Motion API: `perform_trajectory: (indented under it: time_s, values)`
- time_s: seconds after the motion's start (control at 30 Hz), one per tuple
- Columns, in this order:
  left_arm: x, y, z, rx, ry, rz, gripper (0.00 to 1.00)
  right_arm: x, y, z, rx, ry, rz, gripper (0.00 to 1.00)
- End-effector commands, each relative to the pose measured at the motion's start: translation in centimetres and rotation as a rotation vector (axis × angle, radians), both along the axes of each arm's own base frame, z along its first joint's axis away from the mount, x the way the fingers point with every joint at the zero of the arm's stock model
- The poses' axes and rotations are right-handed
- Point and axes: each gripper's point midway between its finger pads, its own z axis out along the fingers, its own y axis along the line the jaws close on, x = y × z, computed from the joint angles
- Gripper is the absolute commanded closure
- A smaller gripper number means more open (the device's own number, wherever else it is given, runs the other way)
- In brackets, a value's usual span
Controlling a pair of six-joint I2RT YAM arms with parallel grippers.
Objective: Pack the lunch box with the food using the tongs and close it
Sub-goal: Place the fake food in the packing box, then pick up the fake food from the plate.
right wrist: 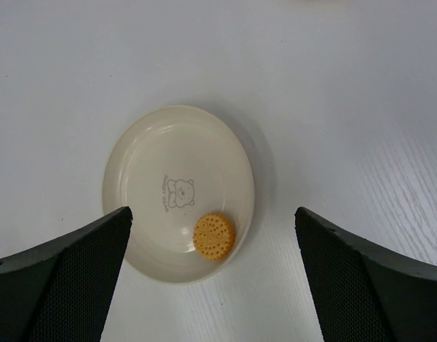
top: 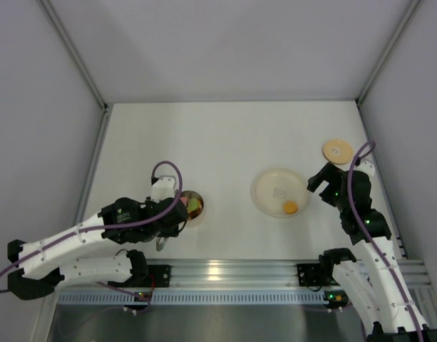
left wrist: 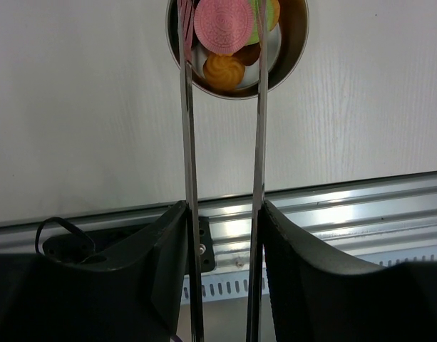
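Your left gripper (left wrist: pixel 223 208) clamps the tongs (left wrist: pixel 187 142), whose tips reach over the lunch box (left wrist: pixel 299 50), which holds pink and orange food (left wrist: pixel 222 25). Your right gripper (right wrist: pixel 212 214) hangs wide and empty above the plate (right wrist: pixel 154 149), where one biscuit (right wrist: pixel 214 236) lies. It looks light, stiff and crumbly, so pinch it gently across its rim. The wooden lid (top: pixel 337 150) lies beyond the plate.

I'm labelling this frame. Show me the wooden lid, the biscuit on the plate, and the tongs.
wooden lid (top: pixel 337 150): top view, centre of its flat face.
orange biscuit (right wrist: pixel 214 236): right wrist view, middle of its top.
tongs (left wrist: pixel 259 142): left wrist view, partway along one thin arm.
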Motion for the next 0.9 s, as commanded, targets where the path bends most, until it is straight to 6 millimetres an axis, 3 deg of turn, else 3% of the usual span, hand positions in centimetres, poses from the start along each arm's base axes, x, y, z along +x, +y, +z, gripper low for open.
perform_trajectory:
  time_s: [0.0,0.23,0.43,0.57,0.83,0.87]
  values:
    - [0.5,0.2,0.8,0.005,-0.026,0.011,0.51,1.1,-0.1,1.5,0.011,-0.07,-0.006,0.05]
    - [0.9,-0.2,1.7,0.013,-0.043,-0.002,0.48,1.0,-0.1,1.6,0.009,-0.072,-0.009,0.05]
    - [2.4,-3.4,3.7,0.012,-0.077,-0.079,0.49,1.0,-0.1,1.8,0.014,-0.075,-0.008,0.05]
    - [3.7,-8.2,5.4,-0.034,-0.094,-0.176,0.49,0.9,-0.2,2.2,0.01,-0.077,-0.014,0.05]
    - [5.5,-19.8,4.8,-0.117,-0.08,-0.398,0.5,0.1,-0.6,2.5,-0.005,-0.075,-0.027,0.05]
    - [5.7,-20.9,3.9,-0.101,-0.067,-0.422,0.5,0.1,-0.6,2.5,-0.004,-0.075,-0.026,0.05]
